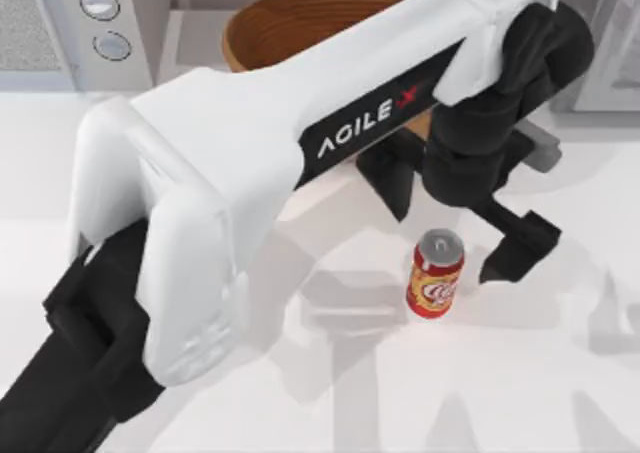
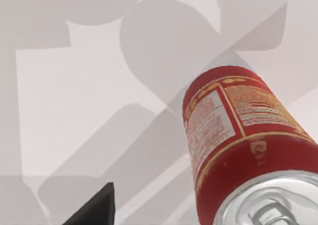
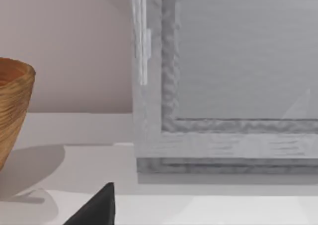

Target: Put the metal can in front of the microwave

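1. Much of the table was hidden in the top view by the left arm's white link, which crossed from lower left to upper right; it covered part of the woven brown basket behind it.
2. The left gripper hung with its black fingers spread wide, holding nothing; the small red and orange-yellow metal can stood upright between and just below them, untouched as far as could be seen.
3. The light grey microwave with two round silver knobs sat cut off at the far left corner, well apart from the can.
4. The right gripper showed as one dark tip; its opening could not be told; it faced a darker grey box with a pale door.
5. The table was white, shadow-streaked; the wall pale.
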`<state>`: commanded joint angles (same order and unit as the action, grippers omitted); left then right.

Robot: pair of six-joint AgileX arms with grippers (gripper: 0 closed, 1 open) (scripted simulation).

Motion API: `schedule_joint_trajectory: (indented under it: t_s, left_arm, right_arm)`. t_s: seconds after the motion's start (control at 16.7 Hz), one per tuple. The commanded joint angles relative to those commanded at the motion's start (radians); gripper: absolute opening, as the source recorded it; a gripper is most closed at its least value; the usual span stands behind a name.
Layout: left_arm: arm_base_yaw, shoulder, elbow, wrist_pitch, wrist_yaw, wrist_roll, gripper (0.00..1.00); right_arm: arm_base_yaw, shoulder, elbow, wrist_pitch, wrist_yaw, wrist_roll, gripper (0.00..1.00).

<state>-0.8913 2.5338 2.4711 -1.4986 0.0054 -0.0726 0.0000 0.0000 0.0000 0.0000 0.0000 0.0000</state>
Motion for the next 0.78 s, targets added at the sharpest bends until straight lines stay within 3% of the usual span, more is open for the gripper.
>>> schedule_joint_trajectory:
  t_s: [0.3, 0.6, 0.78]
  left_arm:
    - [-0.001, -0.035, -0.205, 0.159, 0.0, -0.002, 1.0]
    - [-0.002, -0.039, -0.219, 0.171, -0.001, -0.002, 1.0]
    - [-0.002, -0.039, -0.219, 0.171, -0.001, -0.002, 0.77]
  right_arm:
    - [0.0, 0.0, 0.0, 0.0, 0.0, 0.0, 1.0]
    - [0.0, 0.0, 0.0, 0.0, 0.0, 0.0, 1.0]
    - [0.0, 0.0, 0.0, 0.0, 0.0, 0.0, 1.0]
